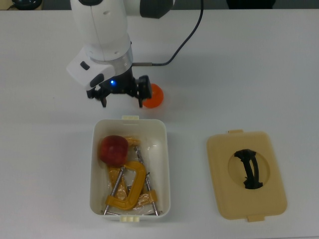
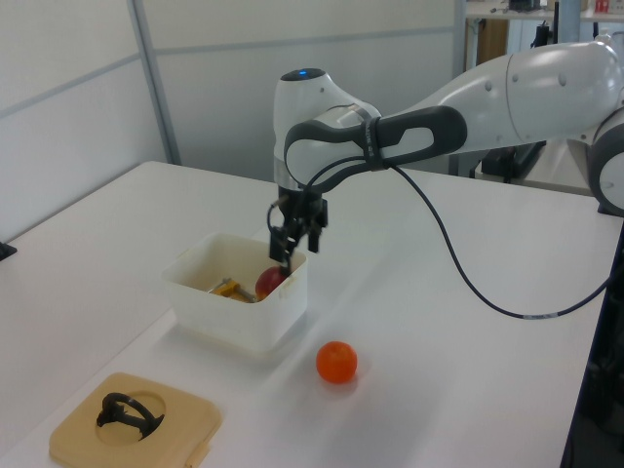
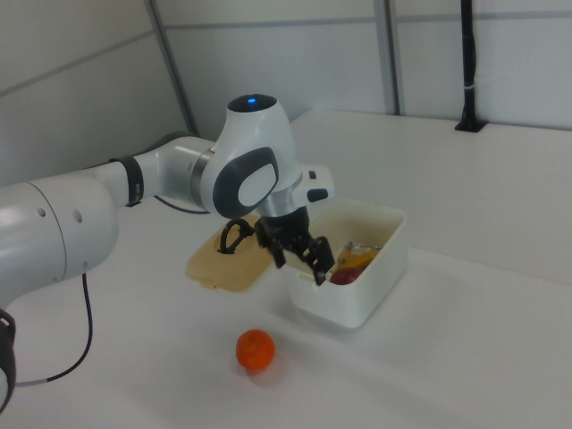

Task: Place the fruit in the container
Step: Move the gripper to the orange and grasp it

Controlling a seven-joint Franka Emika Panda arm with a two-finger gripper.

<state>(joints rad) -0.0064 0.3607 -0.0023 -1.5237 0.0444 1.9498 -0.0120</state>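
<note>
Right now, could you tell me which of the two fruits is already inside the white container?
The dark red apple: it lies in the white container beside the yellow clamps. The orange sits on the table outside it, next to the empty gripper.

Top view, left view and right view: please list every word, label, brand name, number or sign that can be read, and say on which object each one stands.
No readable text: none stands on the white tub, the tan lid, the apple, the orange, the yellow C-clamps or the arm.
The end effector bears only a blue light, not a sign.
</note>
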